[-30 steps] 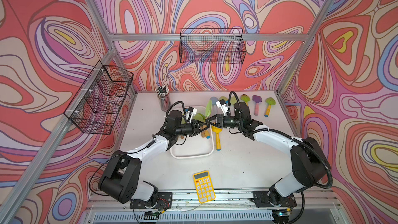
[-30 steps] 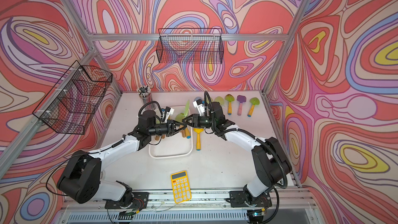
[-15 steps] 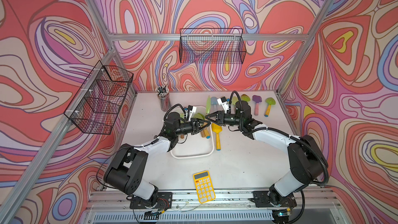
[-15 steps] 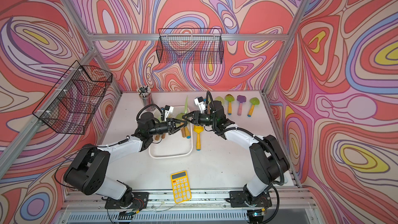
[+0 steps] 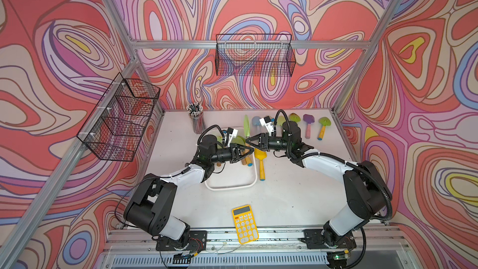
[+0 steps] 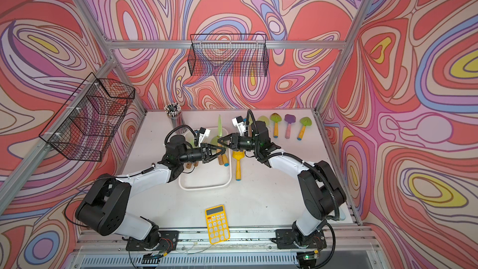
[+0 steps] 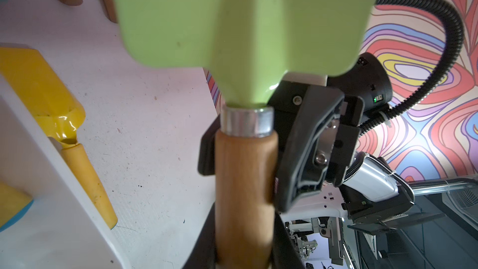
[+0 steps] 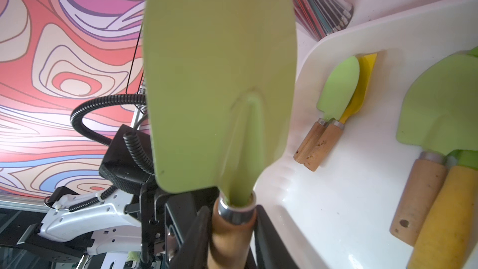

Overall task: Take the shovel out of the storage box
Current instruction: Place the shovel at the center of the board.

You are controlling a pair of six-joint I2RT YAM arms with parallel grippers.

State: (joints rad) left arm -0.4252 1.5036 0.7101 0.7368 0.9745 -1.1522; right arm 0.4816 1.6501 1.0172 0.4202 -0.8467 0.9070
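The shovel (image 5: 246, 126) (image 6: 220, 125) has a light green blade and a wooden handle, and is held up over the far right corner of the white storage box (image 5: 232, 187) (image 6: 204, 187). In both top views the two grippers meet at its handle. My left gripper (image 5: 244, 151) (image 7: 244, 260) is shut on the lower handle. My right gripper (image 5: 249, 142) (image 8: 232, 241) is still part open round the handle just below the metal collar. The blade (image 7: 243, 21) (image 8: 219, 73) fills much of both wrist views.
Several more shovels lie in the box, among them a small green one (image 8: 338, 91) and a large green one (image 8: 439, 104). A yellow shovel (image 5: 260, 161) lies right of the box; others lie at the back (image 5: 307, 125). Pencil cup (image 5: 196, 120), yellow calculator (image 5: 245, 223), two wire baskets (image 5: 254, 55).
My right gripper has risen a little, and its jaws have partly closed round the handle. The shovel stays raised between both grippers.
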